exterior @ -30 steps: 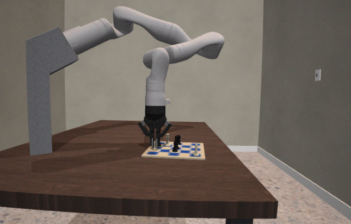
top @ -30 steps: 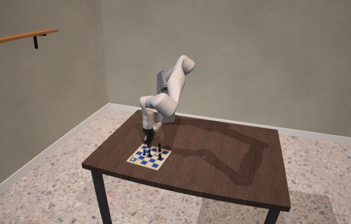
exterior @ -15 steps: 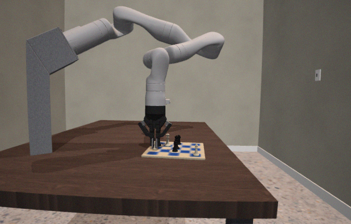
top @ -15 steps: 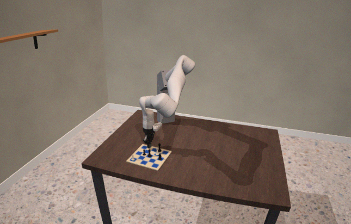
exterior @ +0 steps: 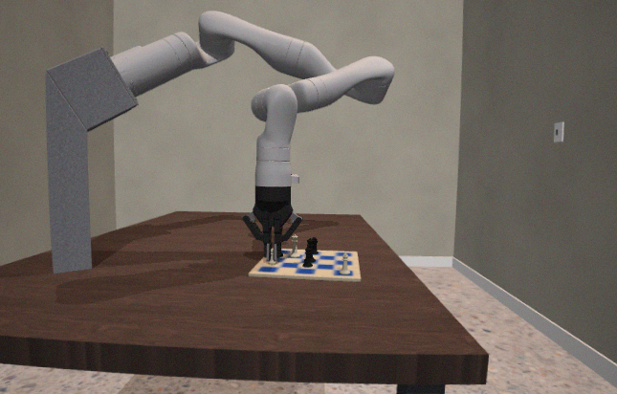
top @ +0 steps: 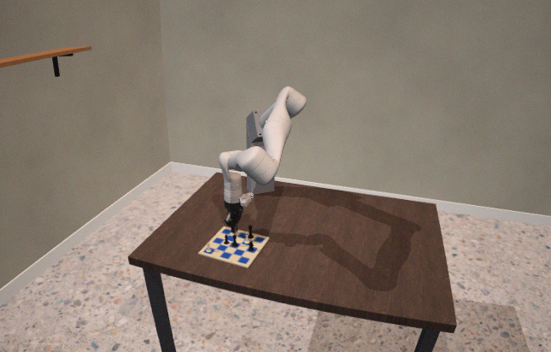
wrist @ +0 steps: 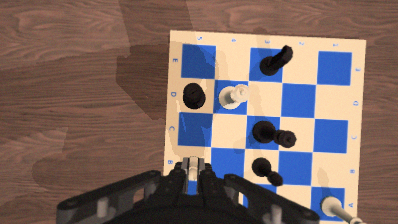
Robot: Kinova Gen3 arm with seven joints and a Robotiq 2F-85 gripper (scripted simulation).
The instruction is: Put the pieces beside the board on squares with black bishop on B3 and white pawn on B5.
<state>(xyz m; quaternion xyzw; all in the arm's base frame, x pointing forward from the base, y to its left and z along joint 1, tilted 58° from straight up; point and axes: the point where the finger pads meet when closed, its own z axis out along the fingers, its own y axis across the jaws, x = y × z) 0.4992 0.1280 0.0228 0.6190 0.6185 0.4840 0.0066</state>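
The blue and cream chessboard (top: 242, 261) (exterior: 300, 274) (wrist: 300, 65) lies near the table's front left edge in the top view. My gripper (top: 233, 229) (exterior: 272, 256) (wrist: 193, 166) points straight down, low over the board's B5 square at its edge, and is shut on the white pawn (wrist: 192, 165) (exterior: 272, 254). I cannot tell whether the pawn's base touches the square. The black bishop (wrist: 262, 166) stands upright on B3, two squares from my fingers.
Other pieces stand on the board: a black one (wrist: 193, 95) on D5, a white one (wrist: 233, 96) on D4, black ones on E3 (wrist: 276, 60) and C3 (wrist: 270, 132), and a white one (wrist: 332, 207) (exterior: 344, 263) on A1. The arm's grey base column (exterior: 68, 195) stands at the table's back.
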